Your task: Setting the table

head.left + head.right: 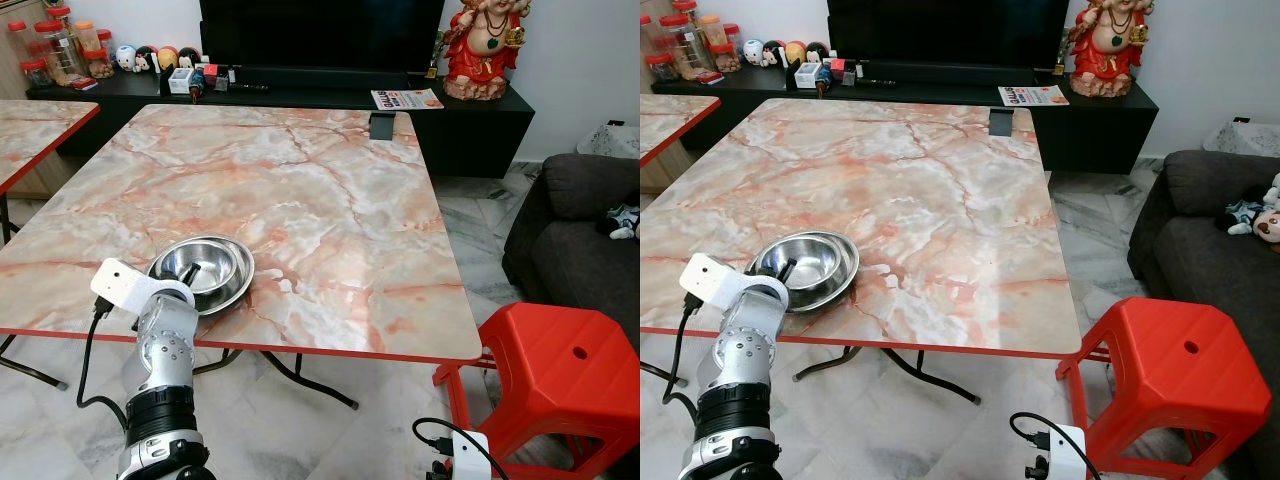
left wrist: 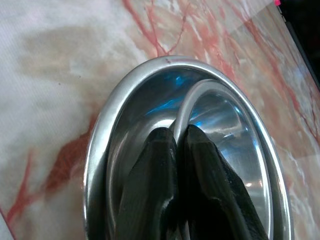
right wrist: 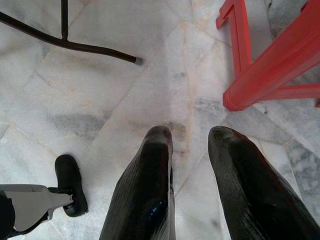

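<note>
Marble tabletop (image 1: 300, 200) near its front edge: left gripper (image 2: 177, 137) pinches the rim of the upper of two nested steel bowls (image 1: 205, 270). Right gripper (image 3: 192, 145) hangs parted, empty. Setting barely begun, apparently.

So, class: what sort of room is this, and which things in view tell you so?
Most likely a home living and dining room: a marble-patterned folding table holds steel bowls, a television stands on a low black cabinet, and a dark sofa sits beside it.
</note>
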### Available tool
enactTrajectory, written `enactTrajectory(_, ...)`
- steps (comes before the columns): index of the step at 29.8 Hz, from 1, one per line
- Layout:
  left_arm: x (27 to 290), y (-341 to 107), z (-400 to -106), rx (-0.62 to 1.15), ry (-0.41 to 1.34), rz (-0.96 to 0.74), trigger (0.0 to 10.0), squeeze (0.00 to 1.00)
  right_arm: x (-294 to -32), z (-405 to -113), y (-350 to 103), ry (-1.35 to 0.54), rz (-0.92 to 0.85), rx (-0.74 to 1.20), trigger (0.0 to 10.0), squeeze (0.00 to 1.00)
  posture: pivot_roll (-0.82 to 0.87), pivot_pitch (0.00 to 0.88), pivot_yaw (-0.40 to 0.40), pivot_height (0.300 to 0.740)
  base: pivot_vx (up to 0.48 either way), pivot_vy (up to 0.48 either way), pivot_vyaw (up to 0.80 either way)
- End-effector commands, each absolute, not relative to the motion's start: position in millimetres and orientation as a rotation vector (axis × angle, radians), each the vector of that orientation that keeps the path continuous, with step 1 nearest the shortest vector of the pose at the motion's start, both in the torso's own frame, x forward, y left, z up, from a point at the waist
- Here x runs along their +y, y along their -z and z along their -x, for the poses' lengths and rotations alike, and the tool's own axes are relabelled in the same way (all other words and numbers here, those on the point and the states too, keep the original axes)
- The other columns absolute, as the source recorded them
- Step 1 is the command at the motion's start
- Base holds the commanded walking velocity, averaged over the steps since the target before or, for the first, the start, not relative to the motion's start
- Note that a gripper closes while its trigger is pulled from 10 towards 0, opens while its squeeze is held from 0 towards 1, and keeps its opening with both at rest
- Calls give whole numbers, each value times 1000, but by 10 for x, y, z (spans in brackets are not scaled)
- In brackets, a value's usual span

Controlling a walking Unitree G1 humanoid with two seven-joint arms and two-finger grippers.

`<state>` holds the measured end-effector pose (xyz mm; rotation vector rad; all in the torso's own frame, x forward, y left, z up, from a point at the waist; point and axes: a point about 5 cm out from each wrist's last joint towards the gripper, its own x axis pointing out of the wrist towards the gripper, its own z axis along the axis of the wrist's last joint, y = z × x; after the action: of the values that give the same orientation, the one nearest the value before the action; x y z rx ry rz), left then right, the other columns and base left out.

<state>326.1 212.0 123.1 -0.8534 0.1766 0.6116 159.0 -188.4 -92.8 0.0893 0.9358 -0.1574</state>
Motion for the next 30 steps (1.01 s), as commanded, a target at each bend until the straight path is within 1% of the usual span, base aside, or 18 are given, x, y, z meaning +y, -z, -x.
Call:
enactTrajectory(1,2123,-1298,-3293,155,-615,856,10000,0,-1905,-1579,929,175,-96,934,10000,0,-17,0,-3,740,0,0,0)
enactTrajectory(3,2124,-1298,-3295,156,-616,857,10000,0,-1904,-1581,928,175,-96,933,10000,0,-17,0,-2,740,0,0,0)
enactTrajectory(5,2125,-1297,-3300,157,-617,855,10000,635,-1902,-1584,927,174,-96,932,10000,0,-17,0,-2,740,0,0,0)
enactTrajectory(6,2126,-1297,-3302,158,-617,853,10000,663,-1901,-1586,926,174,-97,932,10000,0,-17,0,-1,740,0,0,0)
enactTrajectory(8,2126,-1296,-3304,159,-616,853,10000,643,-1898,-1593,924,174,-97,930,10000,0,-17,0,-1,740,0,0,0)
enactTrajectory(9,2125,-1297,-3304,159,-616,857,10000,596,-1896,-1598,922,174,-98,928,10000,0,-18,0,-1,740,0,0,0)
enactTrajectory(10,2124,-1297,-3305,160,-616,855,10000,0,-1895,-1600,921,174,-98,928,10000,0,-18,0,0,740,0,0,0)
enactTrajectory(13,2121,-1295,-3307,163,-616,855,10000,0,-1894,-1598,922,175,-98,929,10000,0,-17,0,0,740,0,0,0)
enactTrajectory(14,2120,-1295,-3309,164,-615,855,10000,286,-1894,-1598,922,174,-98,929,10000,0,-17,0,-1,740,0,0,0)
enactTrajectory(15,2120,-1295,-3309,164,-615,855,10000,286,-1894,-1598,922,174,-98,929,10000,0,-17,0,-1,740,0,0,0)
enactTrajectory(16,2119,-1294,-3310,165,-616,854,10000,949,-1895,-1598,922,175,-98,929,10000,0,-18,0,0,740,0,0,0)
enactTrajectory(17,2119,-1294,-3310,167,-617,854,10000,1000,-1896,-1598,922,175,-98,929,10000,0,-18,0,0,740,0,0,0)
enactTrajectory(18,2117,-1294,-3310,168,-617,853,10000,992,-1897,-1598,922,175,-99,929,10000,0,-18,0,0,740,0,0,0)
enactTrajectory(19,2117,-1295,-3311,169,-618,854,10000,776,-1897,-1598,922,176,-99,929,10000,0,-18,0,0,740,0,0,0)
enactTrajectory(20,2116,-1297,-3312,169,-619,855,10000,439,-1898,-1599,921,176,-99,928,10000,0,-18,0,0,740,0,0,0)
enactTrajectory(21,2116,-1297,-3312,169,-619,855,10000,439,-1898,-1599,921,176,-99,928,10000,0,-18,0,0,740,0,0,0)
enactTrajectory(22,2117,-1301,-3312,168,-620,855,10000,0,-1899,-1600,921,176,-99,928,10000,0,-18,0,0,740,0,0,0)
enactTrajectory(30,2140,-1333,-3277,181,-608,814,10000,0,-1903,-1612,916,176,-98,926,10000,0,-12,0,-1,740,0,0,0)
